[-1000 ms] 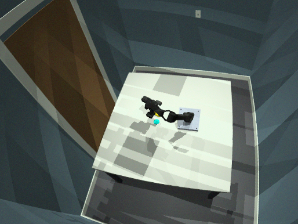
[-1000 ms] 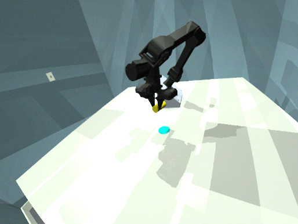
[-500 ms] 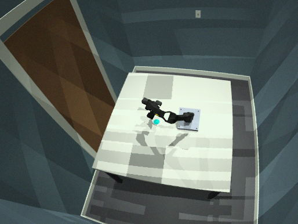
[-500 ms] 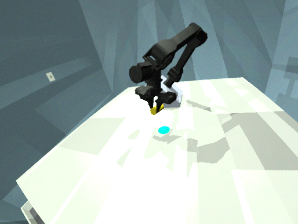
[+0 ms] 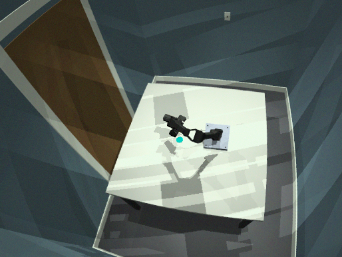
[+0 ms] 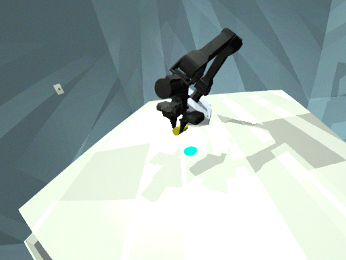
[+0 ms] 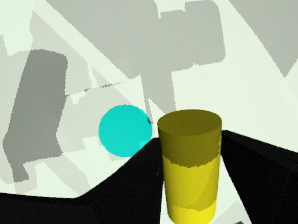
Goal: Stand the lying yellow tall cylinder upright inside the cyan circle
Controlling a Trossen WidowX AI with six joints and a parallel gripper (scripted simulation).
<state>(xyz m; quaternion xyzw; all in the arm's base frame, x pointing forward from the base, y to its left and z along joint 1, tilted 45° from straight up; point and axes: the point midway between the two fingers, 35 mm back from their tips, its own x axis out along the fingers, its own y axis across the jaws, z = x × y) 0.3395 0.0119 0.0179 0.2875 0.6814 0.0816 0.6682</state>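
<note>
Pincer (image 6: 178, 129) (image 7: 189, 141) clamps yellow cylinder (image 6: 176, 131) (image 7: 191, 167) — visible in exterior and wrist views, hidden from top.

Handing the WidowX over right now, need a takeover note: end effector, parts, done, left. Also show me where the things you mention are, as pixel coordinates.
End effector (image 6: 178, 129) (image 7: 189, 141): shut on the yellow cylinder (image 6: 176, 131) (image 7: 191, 180), holding it off the table.
Cylinder: tipped well over, not upright, and off to one side of the cyan circle (image 5: 179, 140) (image 6: 190, 151) (image 7: 125, 130).
Circle: flat on the table (image 5: 233, 186) (image 6: 209, 219), nothing standing in it.
Done: cylinder gripped and lifted.
Left: turn it upright, bring it over the circle, set it down, release, withdraw.
</note>
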